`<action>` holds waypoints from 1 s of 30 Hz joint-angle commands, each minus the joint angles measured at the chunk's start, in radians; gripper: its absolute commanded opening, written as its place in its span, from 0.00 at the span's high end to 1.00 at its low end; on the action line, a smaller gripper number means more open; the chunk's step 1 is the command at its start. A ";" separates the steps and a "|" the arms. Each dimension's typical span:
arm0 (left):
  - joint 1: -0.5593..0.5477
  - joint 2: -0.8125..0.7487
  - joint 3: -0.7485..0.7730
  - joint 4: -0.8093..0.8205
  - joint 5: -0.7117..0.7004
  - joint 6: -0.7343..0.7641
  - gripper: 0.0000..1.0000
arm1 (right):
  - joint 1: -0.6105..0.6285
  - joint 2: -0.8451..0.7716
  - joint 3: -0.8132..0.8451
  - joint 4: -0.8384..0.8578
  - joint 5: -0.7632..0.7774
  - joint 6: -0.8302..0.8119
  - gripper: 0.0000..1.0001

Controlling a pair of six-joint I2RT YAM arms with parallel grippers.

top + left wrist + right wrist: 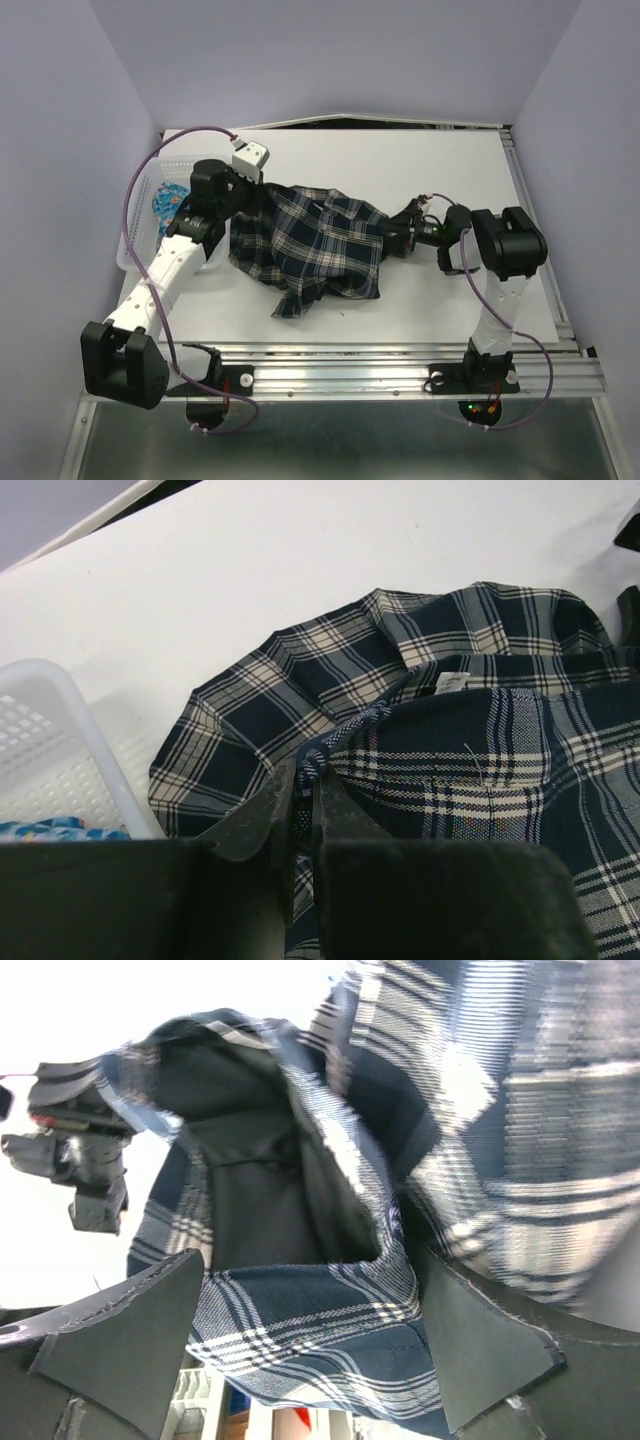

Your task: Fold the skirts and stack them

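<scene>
White tabletop (400, 170) held the plaid skirt (310, 245); the left gripper (303, 785) pinched its edge tightly, while the right gripper (305, 1290) stood wide around another fold.

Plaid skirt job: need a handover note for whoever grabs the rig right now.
Left tool: shut on an edge of the plaid skirt.
Right tool: open, jaws wide with plaid cloth between them, not clamped.
Plaid skirt: crumpled mid-table, unfolded.
Floral skirt: in the white basket at the table's left.
Done: nothing folded or stacked.
Left to do: fold both skirts, then stack them.
</scene>
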 commanded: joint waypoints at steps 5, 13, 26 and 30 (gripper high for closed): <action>0.008 0.205 0.205 -0.183 -0.195 -0.058 1.00 | -0.026 -0.122 0.028 0.529 0.029 0.098 0.10; 0.020 0.459 0.409 -0.345 -0.384 -0.129 1.00 | -0.026 -0.076 0.013 0.529 0.046 0.072 0.10; -0.002 0.615 0.553 -0.380 -0.356 -0.123 1.00 | 0.077 0.014 0.049 0.529 0.102 -0.006 0.17; -0.002 0.615 0.541 -0.377 -0.349 -0.123 1.00 | 0.077 0.051 0.054 0.528 0.132 -0.078 0.23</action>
